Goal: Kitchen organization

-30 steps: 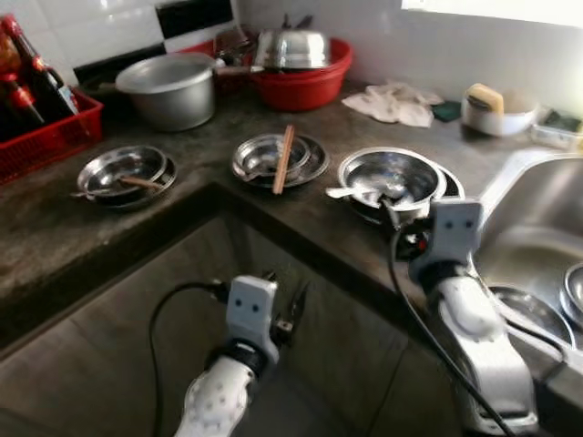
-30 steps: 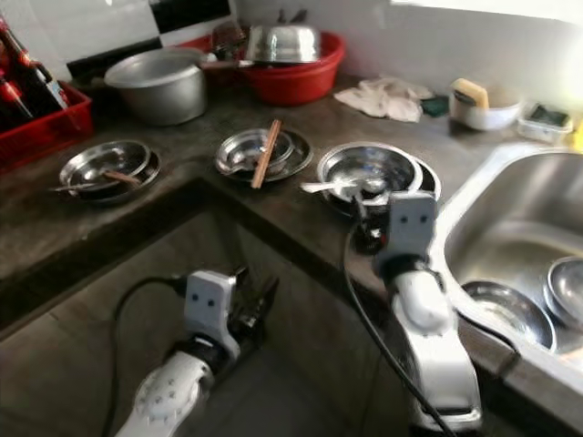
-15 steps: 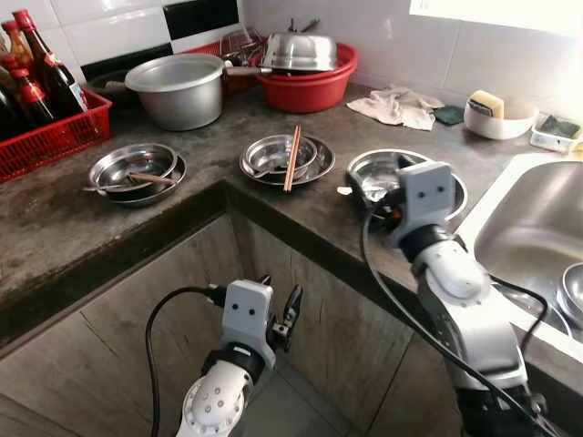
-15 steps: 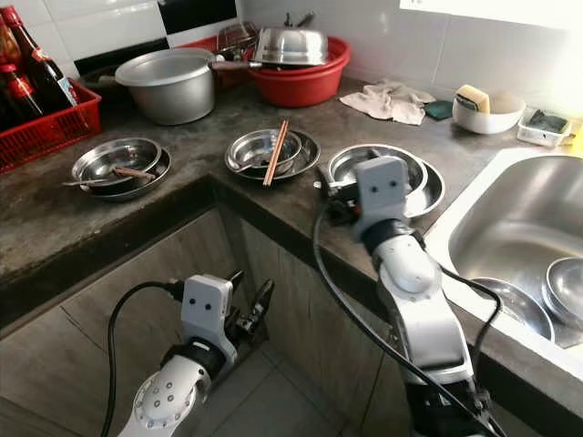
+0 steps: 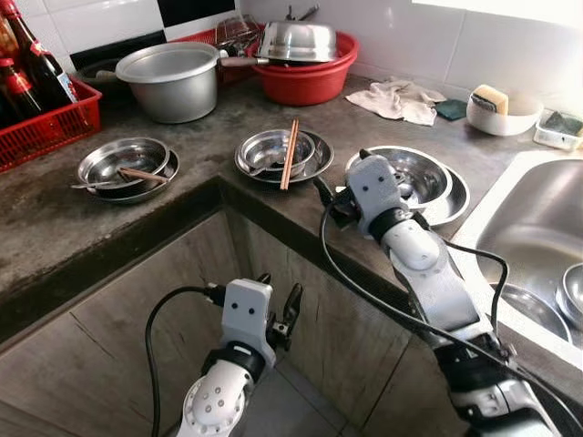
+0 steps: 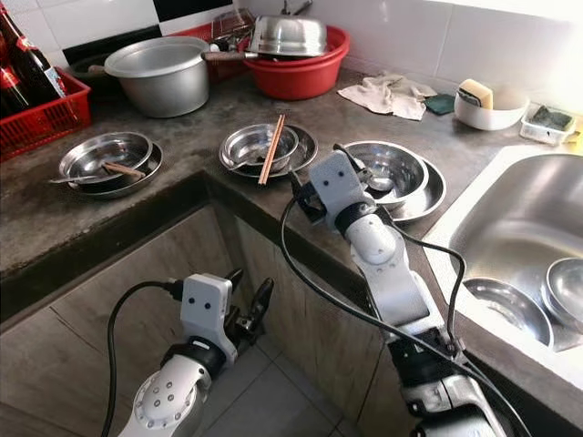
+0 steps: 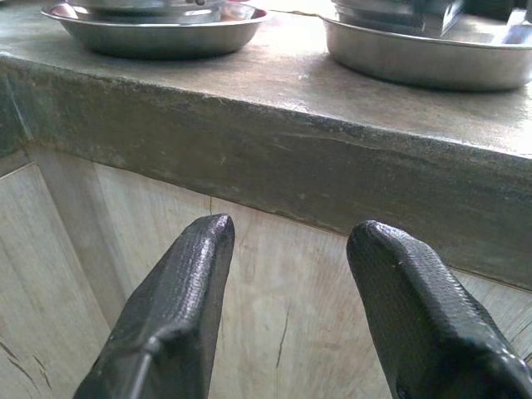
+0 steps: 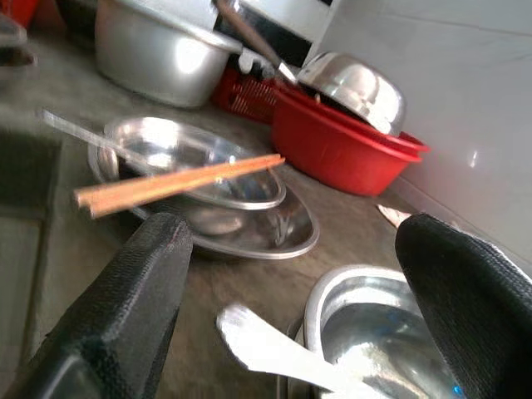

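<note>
While the right gripper (image 8: pixel 283 274) is hovering low over the rough grey stone counter (image 5: pixel 55 228), its two textured black fingers are standing wide apart, holding nothing. Just ahead of it a pair of wooden chopsticks (image 8: pixel 179 184) is lying across a shiny round steel bowl (image 8: pixel 195 170) on a steel plate. Nearer, below the fingers, a pale spoon (image 8: pixel 274 345) is leaning out of a second steel bowl (image 8: pixel 374 332). Farther behind, a glossy red plastic basin (image 8: pixel 341 145) is carrying a steel lid. The left gripper (image 7: pixel 287 307) is hanging open under the counter edge, before the wooden cabinet front (image 7: pixel 274 283).
</note>
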